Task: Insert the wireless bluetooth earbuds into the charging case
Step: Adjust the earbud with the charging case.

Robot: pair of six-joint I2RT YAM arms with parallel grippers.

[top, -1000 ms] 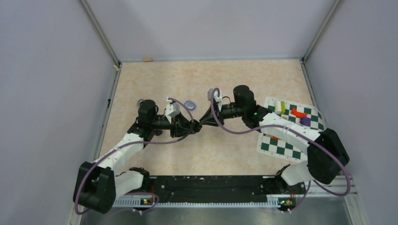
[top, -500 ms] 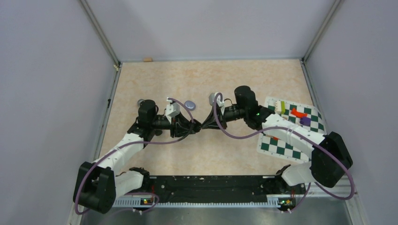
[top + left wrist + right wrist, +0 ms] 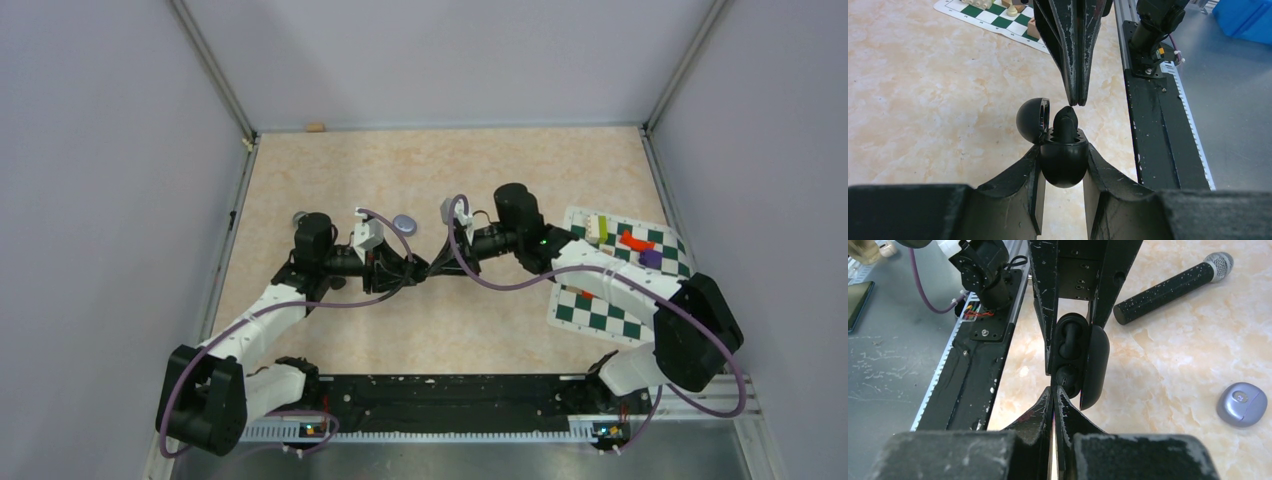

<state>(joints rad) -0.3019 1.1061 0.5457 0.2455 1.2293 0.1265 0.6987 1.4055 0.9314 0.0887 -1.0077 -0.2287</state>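
Checkered mat [image 3: 592,313]: is lying flat on the right side of the marbled table [image 3: 420,170].
Blocks: a yellow block [image 3: 600,229], a red block [image 3: 631,241] and a purple block [image 3: 650,257] are sitting close together on the mat's far part.
Orange block [image 3: 585,295]: is sitting on the mat's near part.
Microphone [image 3: 1168,287]: is lying on the table, well apart from the mat, to its left.
Tan piece [image 3: 316,127]: is resting at the table's far edge, well left of the mat.
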